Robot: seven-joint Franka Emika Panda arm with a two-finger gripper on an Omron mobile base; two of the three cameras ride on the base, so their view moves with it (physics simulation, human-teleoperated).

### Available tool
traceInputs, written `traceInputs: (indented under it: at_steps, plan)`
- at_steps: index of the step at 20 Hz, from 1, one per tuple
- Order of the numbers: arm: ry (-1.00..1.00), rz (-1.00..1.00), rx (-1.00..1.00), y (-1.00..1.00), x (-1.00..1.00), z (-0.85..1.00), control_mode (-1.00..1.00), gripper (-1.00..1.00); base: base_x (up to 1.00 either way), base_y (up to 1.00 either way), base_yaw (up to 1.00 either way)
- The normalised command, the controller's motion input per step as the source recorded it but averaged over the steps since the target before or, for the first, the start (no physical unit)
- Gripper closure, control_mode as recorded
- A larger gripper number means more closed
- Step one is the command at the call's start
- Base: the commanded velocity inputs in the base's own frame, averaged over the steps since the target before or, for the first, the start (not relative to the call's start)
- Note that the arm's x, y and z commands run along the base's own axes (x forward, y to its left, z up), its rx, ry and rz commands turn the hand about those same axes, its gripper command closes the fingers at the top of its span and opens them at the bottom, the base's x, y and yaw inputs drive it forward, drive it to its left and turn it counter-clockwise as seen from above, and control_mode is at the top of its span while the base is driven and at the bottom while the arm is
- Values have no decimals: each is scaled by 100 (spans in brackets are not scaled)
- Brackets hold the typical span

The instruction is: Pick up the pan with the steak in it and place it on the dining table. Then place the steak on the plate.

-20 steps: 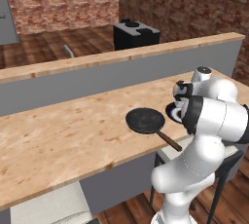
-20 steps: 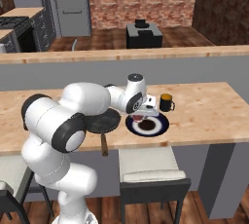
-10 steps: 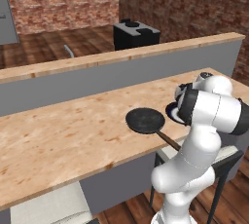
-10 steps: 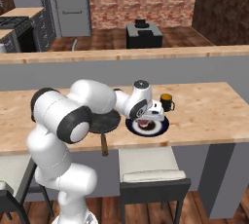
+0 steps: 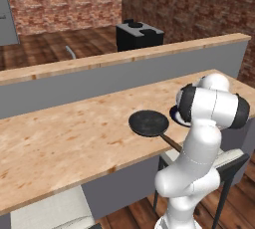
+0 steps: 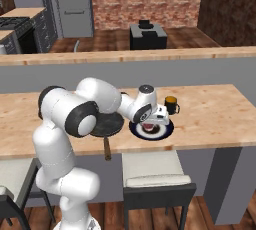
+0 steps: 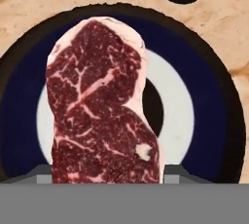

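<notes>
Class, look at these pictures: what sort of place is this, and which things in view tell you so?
Most likely a home kitchen with a dining counter: a stove stands at the back, a long wooden dining table has a stool tucked under it, and a pan rests on it.

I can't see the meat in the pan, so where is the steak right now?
In the hand view the steak hangs between the claw's fingers directly over the plate; in the right base view that is just right of the pan.
</notes>
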Motion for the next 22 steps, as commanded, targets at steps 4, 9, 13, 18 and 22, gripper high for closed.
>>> traceInputs:
  at_steps: [4,9,13,18,22]
  plan:
    - [0,0,0,-6,22,-17,-100,100,0,0,0]
    - [0,0,0,-7,16,-13,-100,100,0,0,0]
    - [-1,0,2,-7,6,4,-100,-100,0,0,0]
    - [0,-5,7,-2,1,43,-100,-100,0,0,0]
    - [0,-9,5,0,5,53,-100,-100,0,0,0]
